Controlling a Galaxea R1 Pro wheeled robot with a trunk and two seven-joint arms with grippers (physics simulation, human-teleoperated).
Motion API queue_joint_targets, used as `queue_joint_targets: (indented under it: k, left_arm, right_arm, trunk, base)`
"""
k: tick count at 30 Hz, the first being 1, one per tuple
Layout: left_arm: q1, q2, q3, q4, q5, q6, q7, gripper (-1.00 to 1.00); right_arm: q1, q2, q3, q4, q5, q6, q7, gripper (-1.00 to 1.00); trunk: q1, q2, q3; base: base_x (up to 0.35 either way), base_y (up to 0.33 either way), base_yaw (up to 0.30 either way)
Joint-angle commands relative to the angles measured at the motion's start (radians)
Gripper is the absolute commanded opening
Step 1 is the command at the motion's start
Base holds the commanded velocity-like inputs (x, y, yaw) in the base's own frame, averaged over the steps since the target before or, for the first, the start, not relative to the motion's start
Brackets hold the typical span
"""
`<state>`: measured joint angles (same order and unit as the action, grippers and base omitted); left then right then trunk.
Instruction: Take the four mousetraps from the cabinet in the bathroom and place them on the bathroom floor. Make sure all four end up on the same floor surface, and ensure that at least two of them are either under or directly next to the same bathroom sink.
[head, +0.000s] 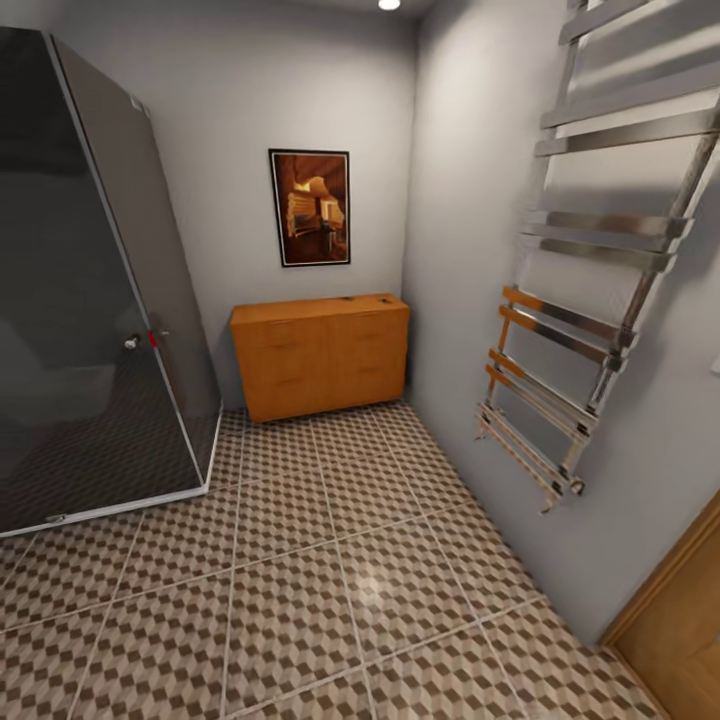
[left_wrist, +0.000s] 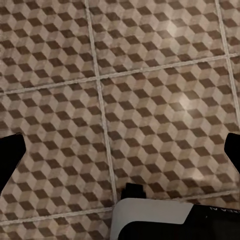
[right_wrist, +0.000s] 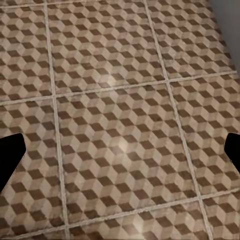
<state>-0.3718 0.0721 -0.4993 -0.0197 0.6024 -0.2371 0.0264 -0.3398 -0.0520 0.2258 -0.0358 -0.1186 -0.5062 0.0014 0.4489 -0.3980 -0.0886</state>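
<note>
The orange-brown cabinet (head: 322, 353) stands against the far wall in the head view, its drawers closed. Two tiny dark specks on its top are mousetraps. The sink is out of view. The cube-patterned bathroom floor (head: 330, 580) stretches from me to the cabinet. My left gripper (left_wrist: 120, 155) hangs open over bare tiles, its black fingertips (left_wrist: 10, 157) at the picture's edges. My right gripper (right_wrist: 120, 155) is open too, over bare floor (right_wrist: 120, 115), with nothing between the fingers.
A dark glass shower enclosure (head: 90, 300) fills the left side. A chrome towel radiator (head: 590, 290) sticks out from the right wall. A wooden door (head: 680, 620) is at the near right. A framed picture (head: 310, 207) hangs above the cabinet.
</note>
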Motion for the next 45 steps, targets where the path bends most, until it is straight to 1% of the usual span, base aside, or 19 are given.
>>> queue_joint_targets:
  k: [1, 13, 32, 45]
  left_arm:
    - [-0.001, 0.000, -0.008, 0.000, 0.005, -0.002, 0.003, 1.00]
    - [-0.001, 0.000, -0.008, 0.000, 0.005, -0.002, 0.003, 1.00]
    - [0.000, -0.001, -0.008, 0.000, 0.005, -0.001, 0.003, 1.00]
    - [0.000, -0.001, -0.008, 0.000, 0.005, -0.001, 0.003, 1.00]
  right_arm:
    - [-0.001, 0.000, 0.009, 0.000, -0.010, -0.003, 0.000, 1.00]
    - [-0.001, 0.000, 0.009, 0.000, -0.010, -0.003, 0.000, 1.00]
    - [-0.001, 0.000, 0.009, 0.000, -0.010, -0.003, 0.000, 1.00]
    - [-0.001, 0.000, 0.009, 0.000, -0.010, -0.003, 0.000, 1.00]
  trunk:
    - [0.001, -0.002, -0.003]
    - [0.001, -0.002, -0.010]
    - [0.001, -0.002, -0.022]
    - [0.001, -0.002, -0.024]
  base:
    - [0.334, 0.000, 0.127]
    - [0.334, -0.008, 0.124]
    - [0.334, -0.081, 0.116]
    - [0.334, -0.105, 0.028]
